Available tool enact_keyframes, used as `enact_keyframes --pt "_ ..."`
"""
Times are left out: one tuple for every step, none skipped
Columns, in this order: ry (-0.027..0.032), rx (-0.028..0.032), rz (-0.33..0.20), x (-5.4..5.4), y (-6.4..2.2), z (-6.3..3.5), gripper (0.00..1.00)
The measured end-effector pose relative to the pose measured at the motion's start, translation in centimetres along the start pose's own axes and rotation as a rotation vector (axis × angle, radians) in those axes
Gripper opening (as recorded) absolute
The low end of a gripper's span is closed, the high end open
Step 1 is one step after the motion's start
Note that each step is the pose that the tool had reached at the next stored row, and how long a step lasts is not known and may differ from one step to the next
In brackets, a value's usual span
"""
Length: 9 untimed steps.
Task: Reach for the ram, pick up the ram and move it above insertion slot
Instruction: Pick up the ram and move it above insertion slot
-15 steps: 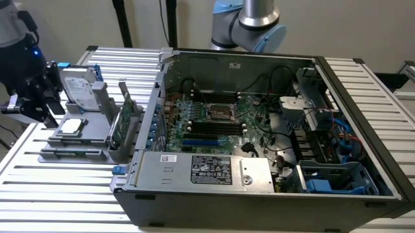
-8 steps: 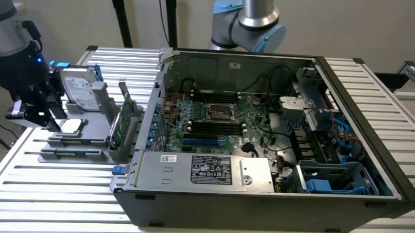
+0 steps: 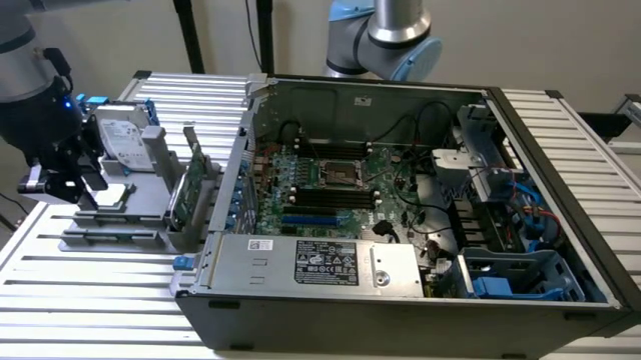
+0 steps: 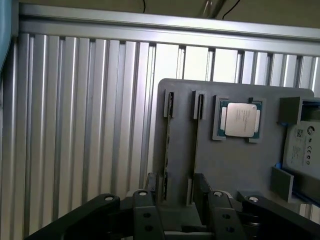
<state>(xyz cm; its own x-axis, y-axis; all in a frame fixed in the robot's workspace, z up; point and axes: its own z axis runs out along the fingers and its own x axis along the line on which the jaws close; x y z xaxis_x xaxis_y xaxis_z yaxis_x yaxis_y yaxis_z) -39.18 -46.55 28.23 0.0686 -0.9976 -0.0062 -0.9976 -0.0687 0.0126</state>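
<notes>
Now the gripper (image 4: 175, 184) hangs over the grey holder (image 4: 225, 165). Its black fingers (image 4: 146, 212) are spread apart and there is nothing between them. It touches nothing, so I judge that the reaching step is in hand and the picking is not yet done.

Just ahead of the fingers, two narrow grooves run across the holder between small end brackets. In the groove farther from the processor I see a thin dark edge. I take this for the ram (image 4: 168, 145), standing on its long side. From above it is just an edge, so I cannot be fully sure. In the exterior view a green board stands on edge at another side of the holder, toward the computer from the gripper. Beside the grooves lies the processor (image 4: 240, 120) in its frame, and past it the hard drive (image 4: 305, 150).

To take the ram, the fingers must stand one on each side of the thin edge, parallel with it, and come down straight. A small offset could push the board against its brackets.

Farther from the gripper stands the open computer case (image 3: 401, 322). The insertion slot (image 3: 331, 196) is among the long black sockets on the green main board (image 3: 386, 169) inside, well apart from the ram.
</notes>
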Motion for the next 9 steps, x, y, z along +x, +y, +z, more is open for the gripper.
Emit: enact_keyframes --pt "-0.0001 0.0001 0.0 0.0 -0.01 0.19 0.42" --pt "0.0 0.0 0.0 0.0 -0.01 0.37 0.42" --pt "0.0 0.0 0.0 0.0 -0.01 0.54 0.42" --pt "0.0001 -0.0001 0.0 0.0 -0.02 0.72 0.42" --pt "0.0 0.0 0.0 0.0 -0.03 0.92 0.42" --pt "0.0 0.0001 0.001 0.0 -0.04 1.1 0.42" --pt "-0.0001 0.0001 0.001 0.0 -0.06 1.28 0.42" --pt "-0.0001 0.0001 0.002 0.0 -0.07 1.46 0.42" --pt "0.0 0.0 0.003 0.0 -0.07 1.64 0.42"
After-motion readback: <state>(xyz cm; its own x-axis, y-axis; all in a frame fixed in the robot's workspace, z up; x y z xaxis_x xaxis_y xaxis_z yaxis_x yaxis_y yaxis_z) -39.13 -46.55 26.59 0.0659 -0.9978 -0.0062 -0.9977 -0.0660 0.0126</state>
